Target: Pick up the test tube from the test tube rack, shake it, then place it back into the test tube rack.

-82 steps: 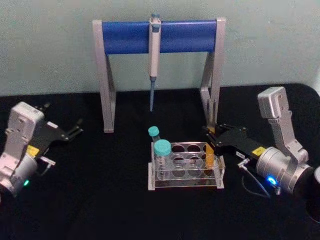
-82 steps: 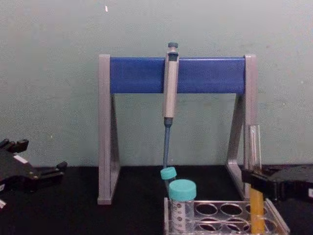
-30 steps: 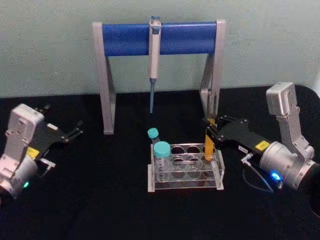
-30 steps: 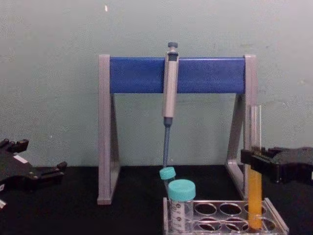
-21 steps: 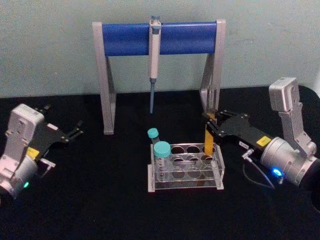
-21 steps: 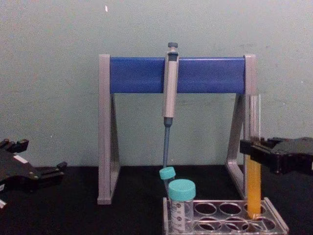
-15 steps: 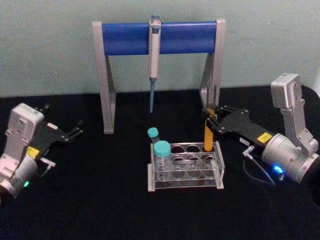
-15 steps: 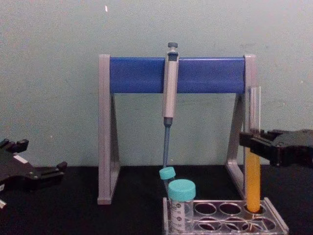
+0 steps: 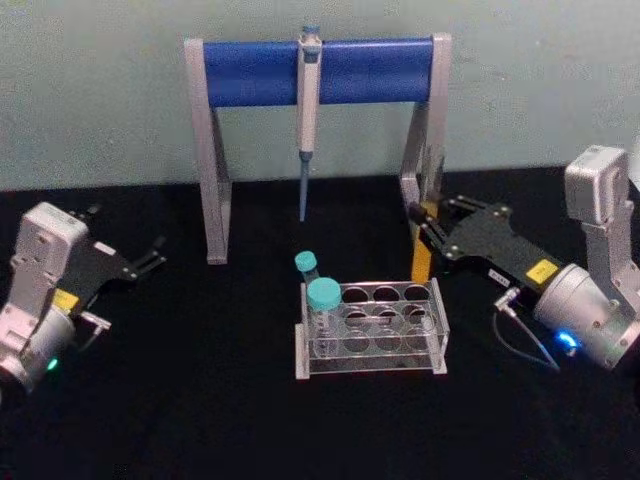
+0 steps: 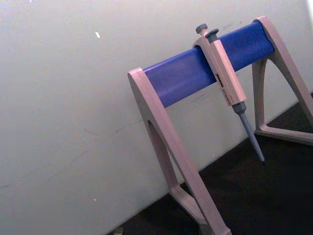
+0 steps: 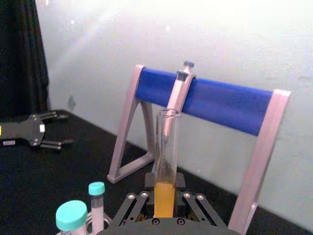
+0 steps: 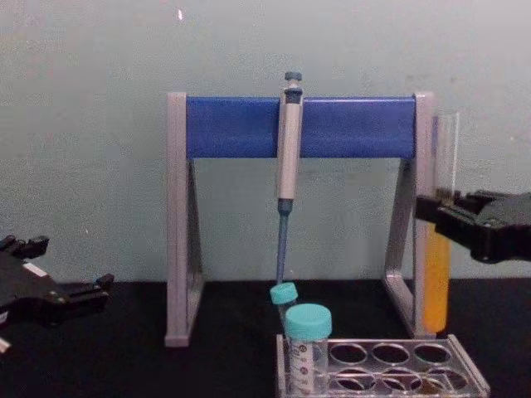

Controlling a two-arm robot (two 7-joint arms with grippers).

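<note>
we see our right claw (image 9: 423, 230) pinching the tube (image 12: 436, 282) upright, just clear above the rack's (image 9: 370, 369) right rear corner, our left claw (image 9: 126, 231) spread at the table's (image 9: 200, 410) left.

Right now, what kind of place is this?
Probably a science lab bench: a pipette hangs on its stand, a test tube rack holds capped tubes, and the right gripper holds a test tube of orange liquid.

Silver arms (image 9: 598, 205), black jaws, yellow labels (image 9: 543, 269)
</note>
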